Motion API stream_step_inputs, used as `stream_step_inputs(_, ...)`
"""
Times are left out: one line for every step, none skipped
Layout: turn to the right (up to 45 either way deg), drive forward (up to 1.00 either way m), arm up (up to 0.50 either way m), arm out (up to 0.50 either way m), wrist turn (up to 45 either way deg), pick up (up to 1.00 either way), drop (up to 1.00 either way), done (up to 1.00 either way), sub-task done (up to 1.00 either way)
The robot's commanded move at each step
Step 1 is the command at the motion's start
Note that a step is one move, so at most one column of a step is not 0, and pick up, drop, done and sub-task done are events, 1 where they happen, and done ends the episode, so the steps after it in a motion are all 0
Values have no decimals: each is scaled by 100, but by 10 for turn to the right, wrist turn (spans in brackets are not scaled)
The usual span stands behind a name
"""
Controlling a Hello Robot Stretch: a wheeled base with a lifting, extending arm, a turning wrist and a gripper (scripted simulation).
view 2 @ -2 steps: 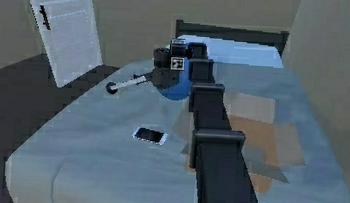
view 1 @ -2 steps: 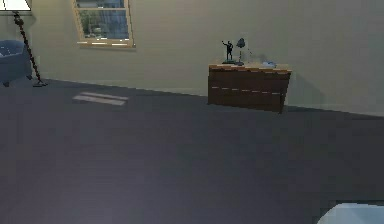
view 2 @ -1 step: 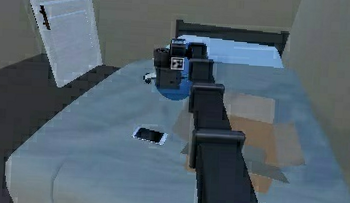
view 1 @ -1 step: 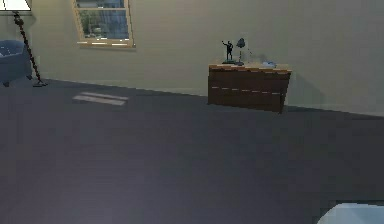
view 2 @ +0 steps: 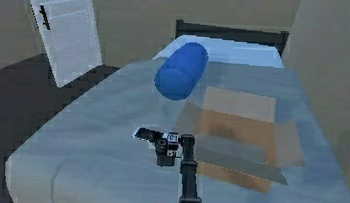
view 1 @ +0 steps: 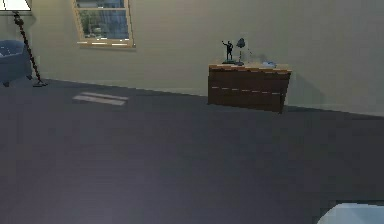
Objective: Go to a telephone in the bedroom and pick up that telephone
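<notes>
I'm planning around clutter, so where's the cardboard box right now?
The box sits on the bed, right of the arm side view's middle, with the blue bolster just up and left of it.

You can't tell whether the claw [view 2: 156, 142] holds anything: the small dark thing [view 2: 141, 134] at the arm's far end, seen against the bed [view 2: 71, 134], is too small to name. Items on the dresser [view 1: 248, 85] are just blobs. The lamp [view 1: 16, 5] and the window [view 1: 103, 20] are cut off by the top edge.
</notes>
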Motion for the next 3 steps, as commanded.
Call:
stream_step_inputs(0,0,0,0,0,100,0,0,0)
stream_step_inputs(0,0,10,0,0,0,0,0,0)
stream_step_inputs(0,0,0,0,0,0,0,100,0)
